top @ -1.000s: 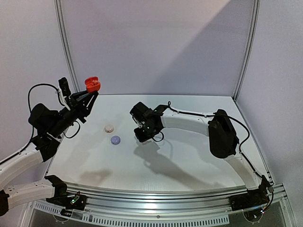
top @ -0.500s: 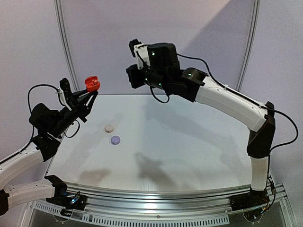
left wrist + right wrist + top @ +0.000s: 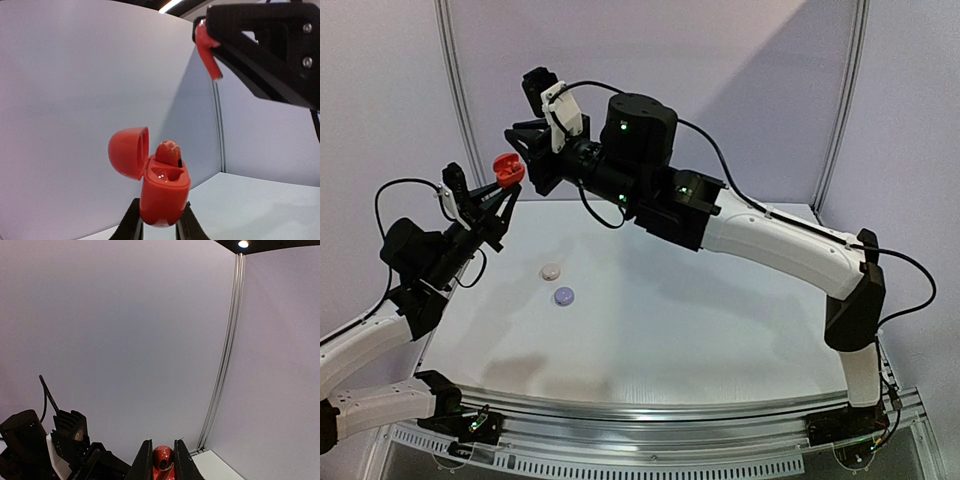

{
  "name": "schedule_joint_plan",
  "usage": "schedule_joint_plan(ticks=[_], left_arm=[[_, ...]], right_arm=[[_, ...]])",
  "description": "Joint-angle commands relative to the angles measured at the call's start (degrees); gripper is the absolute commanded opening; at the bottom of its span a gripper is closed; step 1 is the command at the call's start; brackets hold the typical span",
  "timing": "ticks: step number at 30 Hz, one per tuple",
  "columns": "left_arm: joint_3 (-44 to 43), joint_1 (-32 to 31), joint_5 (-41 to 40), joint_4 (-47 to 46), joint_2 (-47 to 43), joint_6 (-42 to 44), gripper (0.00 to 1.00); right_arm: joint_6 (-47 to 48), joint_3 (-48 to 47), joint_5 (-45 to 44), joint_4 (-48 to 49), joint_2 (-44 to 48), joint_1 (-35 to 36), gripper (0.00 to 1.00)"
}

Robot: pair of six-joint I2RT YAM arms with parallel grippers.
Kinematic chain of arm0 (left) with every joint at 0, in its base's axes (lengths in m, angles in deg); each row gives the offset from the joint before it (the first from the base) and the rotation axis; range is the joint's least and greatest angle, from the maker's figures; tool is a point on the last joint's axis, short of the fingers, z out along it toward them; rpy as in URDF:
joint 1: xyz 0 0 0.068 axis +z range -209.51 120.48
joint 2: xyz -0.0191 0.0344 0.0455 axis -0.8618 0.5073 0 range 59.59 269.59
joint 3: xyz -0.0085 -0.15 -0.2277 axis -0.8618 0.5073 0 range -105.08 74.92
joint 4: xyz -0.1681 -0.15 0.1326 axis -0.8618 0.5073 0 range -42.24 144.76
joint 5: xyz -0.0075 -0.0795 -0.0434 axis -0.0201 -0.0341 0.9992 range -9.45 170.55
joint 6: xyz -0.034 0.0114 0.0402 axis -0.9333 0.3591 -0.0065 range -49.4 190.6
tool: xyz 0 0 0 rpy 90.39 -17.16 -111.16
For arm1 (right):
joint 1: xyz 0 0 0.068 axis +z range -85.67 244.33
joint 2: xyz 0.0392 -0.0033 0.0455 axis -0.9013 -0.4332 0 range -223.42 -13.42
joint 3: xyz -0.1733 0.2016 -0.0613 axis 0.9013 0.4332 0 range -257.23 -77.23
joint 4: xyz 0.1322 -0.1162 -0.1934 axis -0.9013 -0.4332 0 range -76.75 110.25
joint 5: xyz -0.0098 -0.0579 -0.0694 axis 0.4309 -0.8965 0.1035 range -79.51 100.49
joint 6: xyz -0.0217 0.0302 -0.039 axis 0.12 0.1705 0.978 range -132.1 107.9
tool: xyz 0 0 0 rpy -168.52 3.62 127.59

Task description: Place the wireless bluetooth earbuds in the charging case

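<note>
Left end effector (image 3: 159, 221) clamping open red charging case (image 3: 162, 192), raised far left. One red earbud (image 3: 168, 150) sitting inside; other slot (image 3: 173, 175) showing empty. Right end effector (image 3: 162, 463) pinching second red earbud (image 3: 209, 52) up-right of case, apart. Insertion pending. White case (image 3: 551, 271), lilac case (image 3: 564, 296) lying shut on surface (image 3: 720, 320).

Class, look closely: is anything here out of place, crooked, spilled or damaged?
Nothing stands out. The red case is held in the left jaws, lid open, with one earbud seated. The right jaws hold a second earbud clear of it.
</note>
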Motion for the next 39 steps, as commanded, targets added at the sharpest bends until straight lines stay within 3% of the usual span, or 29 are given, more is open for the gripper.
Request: schedule_joint_plan(ticks=[1,7,14,23,39], left_arm=[[-1.4,-1.1,-5.8,-1.4,0.8,2.5,0.0],[-2.0,-2.5,-10.7,-3.4,2.4,7.9,0.0],[-1.7,-2.7,-10.4,-6.0,2.8,9.0,0.0],[-1.0,-2.7,-7.7,-7.1,2.2,9.3,0.0],[-1.0,-2.8,-7.2,-6.5,1.7,9.2,0.0]], right_arm=[[0.2,-1.8,-0.8,6.6,-3.7,0.7,0.0],[0.7,-3.5,-4.7,12.0,-6.7,2.5,0.0],[0.7,-4.3,-10.4,12.1,-8.7,2.9,0.0],[1.5,-7.5,-8.2,9.4,-11.6,2.8,0.0],[2.6,-7.1,-12.0,7.6,-12.0,2.3,0.0]])
